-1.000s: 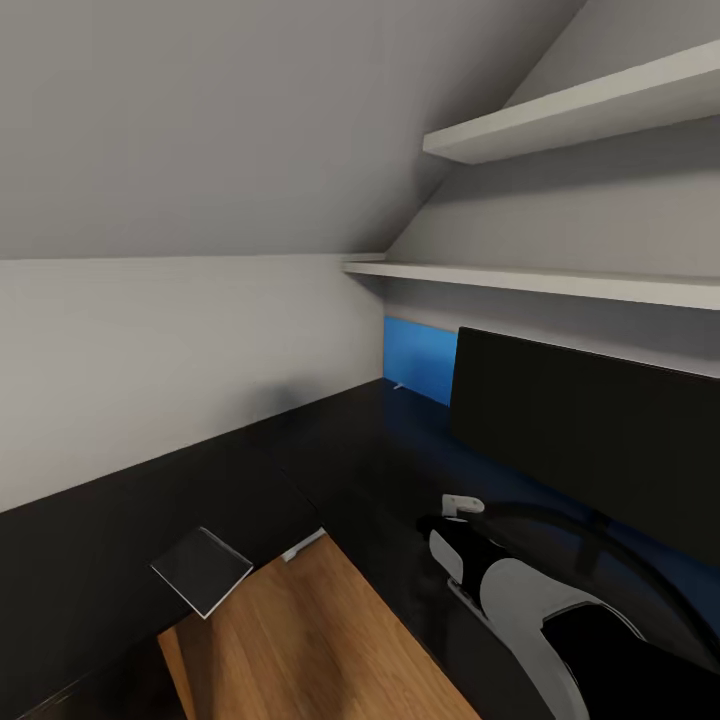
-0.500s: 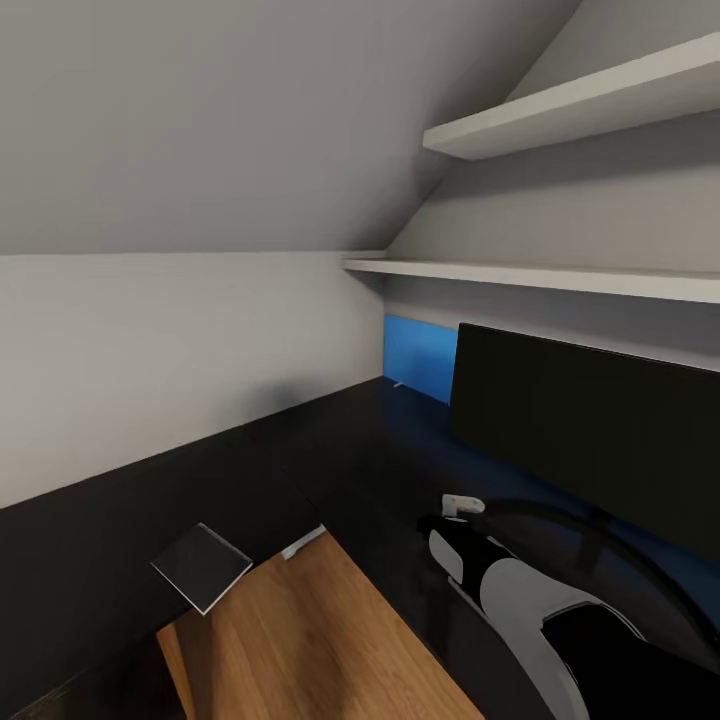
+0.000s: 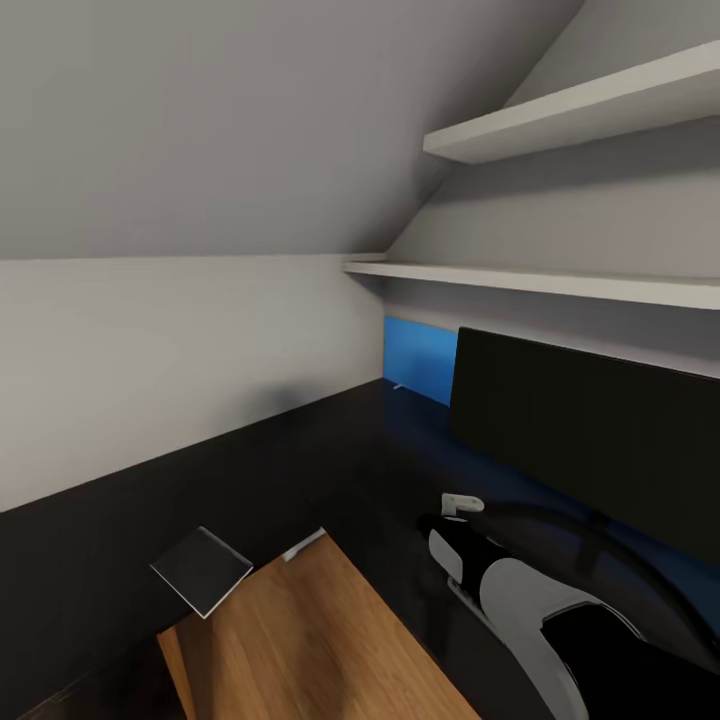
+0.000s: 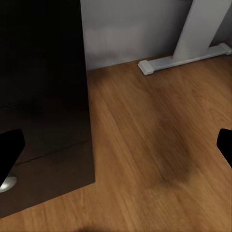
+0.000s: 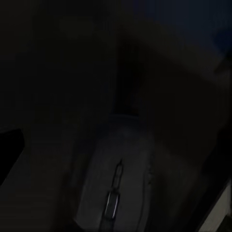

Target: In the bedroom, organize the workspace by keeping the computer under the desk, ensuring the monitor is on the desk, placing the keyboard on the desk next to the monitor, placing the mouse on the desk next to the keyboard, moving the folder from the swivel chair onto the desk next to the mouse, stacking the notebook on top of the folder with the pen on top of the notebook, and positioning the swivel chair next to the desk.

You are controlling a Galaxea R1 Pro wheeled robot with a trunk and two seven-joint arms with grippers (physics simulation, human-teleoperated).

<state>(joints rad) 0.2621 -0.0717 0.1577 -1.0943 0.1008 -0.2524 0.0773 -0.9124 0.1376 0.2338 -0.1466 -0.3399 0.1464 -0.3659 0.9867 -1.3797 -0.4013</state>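
The right gripper [image 5: 116,145], fingers spread wide and empty, is hovering directly above the small rounded grey mouse [image 5: 116,186] lying lengthwise between them on the glossy black desk [image 3: 330,450], beside the wide black-fronted monitor [image 3: 590,430]

The right arm [image 3: 520,590] is round and smooth, with white shells and black parts at the joints, and a small white bracket near its tip. The left gripper's fingertips [image 4: 9,152] are plain black and blunt
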